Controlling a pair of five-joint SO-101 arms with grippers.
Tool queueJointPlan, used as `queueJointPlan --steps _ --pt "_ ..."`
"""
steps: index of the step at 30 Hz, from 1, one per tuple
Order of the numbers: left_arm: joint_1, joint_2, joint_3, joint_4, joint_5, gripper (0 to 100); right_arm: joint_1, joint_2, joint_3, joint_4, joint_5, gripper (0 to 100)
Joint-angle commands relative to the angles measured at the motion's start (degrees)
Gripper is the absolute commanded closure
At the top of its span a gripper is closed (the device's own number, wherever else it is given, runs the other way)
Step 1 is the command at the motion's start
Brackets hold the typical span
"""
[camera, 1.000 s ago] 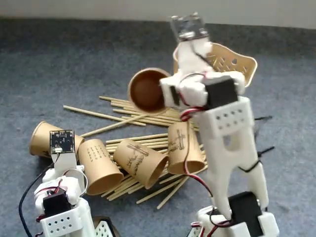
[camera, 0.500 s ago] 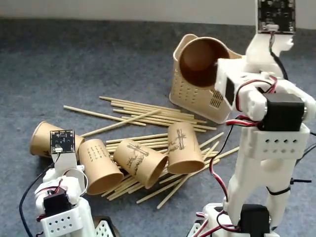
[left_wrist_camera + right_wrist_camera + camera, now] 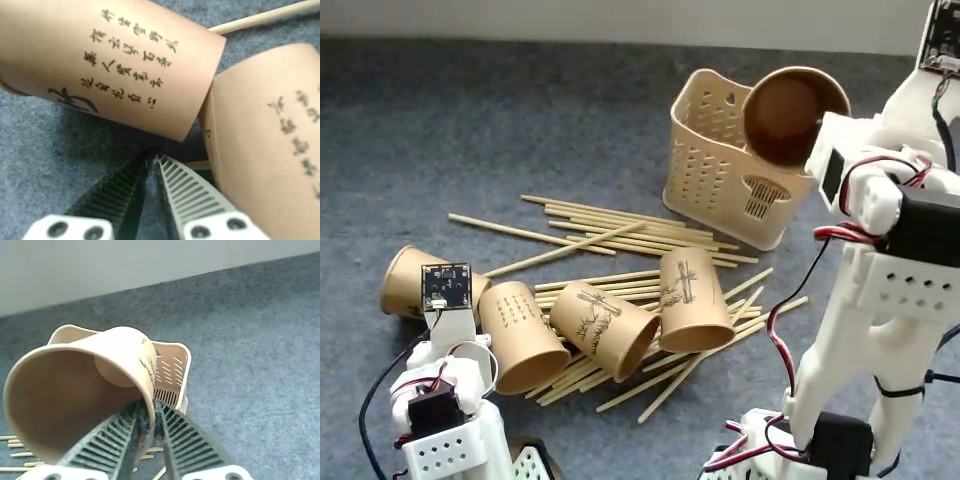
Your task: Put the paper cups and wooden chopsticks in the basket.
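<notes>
My right gripper [image 3: 149, 411] is shut on the rim of a brown paper cup [image 3: 80, 395], held tilted in the air with its mouth toward the camera. In the high view that cup [image 3: 795, 115] hangs over the right top edge of the cream slotted basket [image 3: 715, 170]. Several more paper cups lie on their sides among scattered wooden chopsticks [image 3: 620, 232], among them one [image 3: 520, 335] by the left arm and one [image 3: 692, 300] nearer the middle. My left gripper [image 3: 152, 160] is shut and empty, low over the carpet, its tips just short of two lying cups [image 3: 105, 65] [image 3: 270, 150].
Grey carpet [image 3: 470, 120] covers the whole floor, bare at the far left and behind the basket. A pale wall [image 3: 125, 265] runs along the far edge. The right arm's white body [image 3: 880, 300] stands tall at the right front.
The right arm has swung to the right with its cup, from over the chopsticks to above the basket. The left arm and the lying cups have stayed put.
</notes>
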Motion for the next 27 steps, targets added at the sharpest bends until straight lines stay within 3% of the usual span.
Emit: queueJointPlan --steps 1,16,23,27 --pt "0.8 -0.8 1.1 0.1 -0.3 99 0.7 0.6 1.5 -1.8 -0.4 99.2" --pt "0.8 -0.8 1.1 0.1 -0.3 99 3.6 5.2 2.8 -1.6 -0.4 98.7" --pt "0.8 -0.8 1.1 0.1 -0.3 99 3.6 5.0 2.6 -1.6 -0.4 84.4" --pt "0.8 -0.8 1.1 0.1 -0.3 99 2.5 4.9 2.2 -0.7 -0.4 83.1"
